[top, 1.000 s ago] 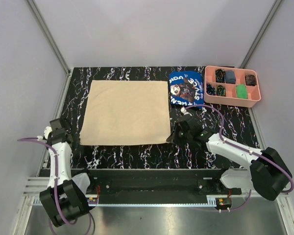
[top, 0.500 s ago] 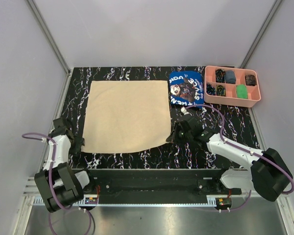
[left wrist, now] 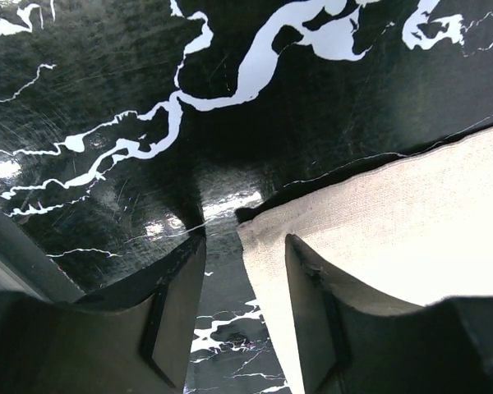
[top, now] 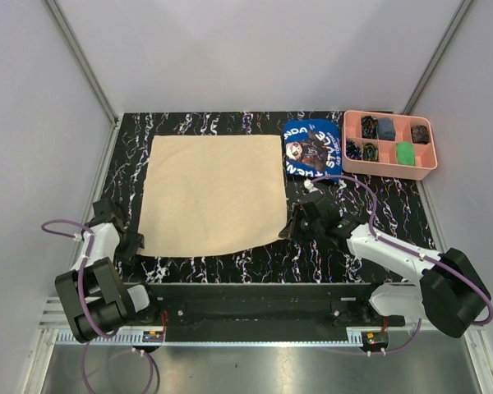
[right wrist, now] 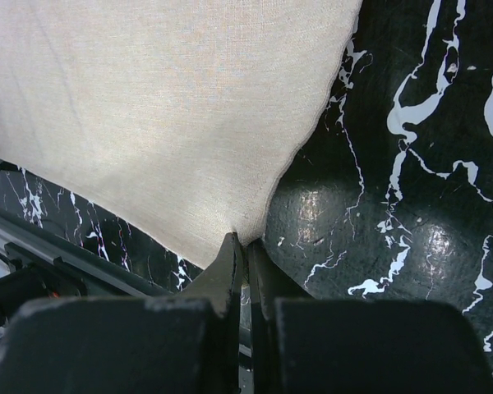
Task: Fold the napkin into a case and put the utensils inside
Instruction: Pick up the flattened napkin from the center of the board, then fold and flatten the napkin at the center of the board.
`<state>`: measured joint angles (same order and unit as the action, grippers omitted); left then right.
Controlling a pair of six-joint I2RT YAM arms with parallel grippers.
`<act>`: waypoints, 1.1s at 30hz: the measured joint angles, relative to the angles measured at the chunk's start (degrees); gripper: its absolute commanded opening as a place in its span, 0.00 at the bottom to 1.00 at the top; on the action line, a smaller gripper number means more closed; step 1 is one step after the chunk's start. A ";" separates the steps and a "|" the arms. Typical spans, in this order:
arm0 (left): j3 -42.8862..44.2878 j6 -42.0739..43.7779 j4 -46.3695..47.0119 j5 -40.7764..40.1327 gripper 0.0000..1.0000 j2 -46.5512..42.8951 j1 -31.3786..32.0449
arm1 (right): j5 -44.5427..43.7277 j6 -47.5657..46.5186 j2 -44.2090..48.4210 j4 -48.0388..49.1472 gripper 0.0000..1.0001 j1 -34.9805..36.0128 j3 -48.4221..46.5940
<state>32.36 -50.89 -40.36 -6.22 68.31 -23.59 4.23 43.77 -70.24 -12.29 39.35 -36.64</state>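
Top external | 1 napkin (top: 209, 195) | 1 blue cloth (top: 311, 148) | 1 pink tray (top: 390, 171)

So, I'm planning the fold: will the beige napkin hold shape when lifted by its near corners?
Probably floppy: the napkin bows at its near edge where the right claw pinches a corner. Likely light: thin, lying flat. The unheld corner, inside the open left claw, would probably sag.

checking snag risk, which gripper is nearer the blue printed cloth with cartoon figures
Right. The right gripper pinches the plain beige napkin's near right corner, close by the blue printed cloth; the left gripper is open at the napkin's near left corner, much farther off.
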 measured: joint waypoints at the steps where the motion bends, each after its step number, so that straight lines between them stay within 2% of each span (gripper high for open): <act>1: 0.04 -0.02 0.00 -0.04 0.37 0.22 0.00 | 0.00 0.00 0.00 0.09 0.00 -0.11 0.07; 5: 0.00 -0.55 1.75 -0.11 0.20 1.16 0.00 | 0.02 0.09 0.00 0.42 0.00 -0.15 0.35; 7: -0.42 -0.96 3.89 0.33 0.15 1.18 0.00 | 0.04 0.15 0.00 0.44 0.00 -0.15 0.35; 8: -0.66 -1.14 5.16 0.68 0.08 1.18 0.00 | 0.02 0.17 0.02 0.46 0.00 -0.15 0.35; 11: -0.83 -1.38 8.57 1.73 0.00 1.57 0.00 | 0.04 0.15 0.02 0.46 0.00 -0.31 0.35; 17: -0.57 0.31 8.41 3.85 0.00 -1.05 0.00 | 1.44 -2.27 0.72 -0.46 0.00 -2.34 0.09; 21: 2.32 2.10 3.93 6.80 0.00 -11.54 0.02 | 1.49 -7.87 2.73 -4.85 0.00 -3.21 -4.50; 26: 16.04 4.83 2.58 10.58 0.00 -26.23 0.00 | 2.93 -16.13 8.96 -10.12 0.00 -3.21 -17.42; 33: 46.14 8.55 0.98 11.96 0.00 -29.53 3.93 | 10.05 -26.97 22.80 -16.79 0.00 -3.28 -37.46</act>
<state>78.50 -42.35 -39.38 5.74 38.79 -19.66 14.28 16.80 -47.44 -29.08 36.07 -74.11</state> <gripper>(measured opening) 0.012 0.019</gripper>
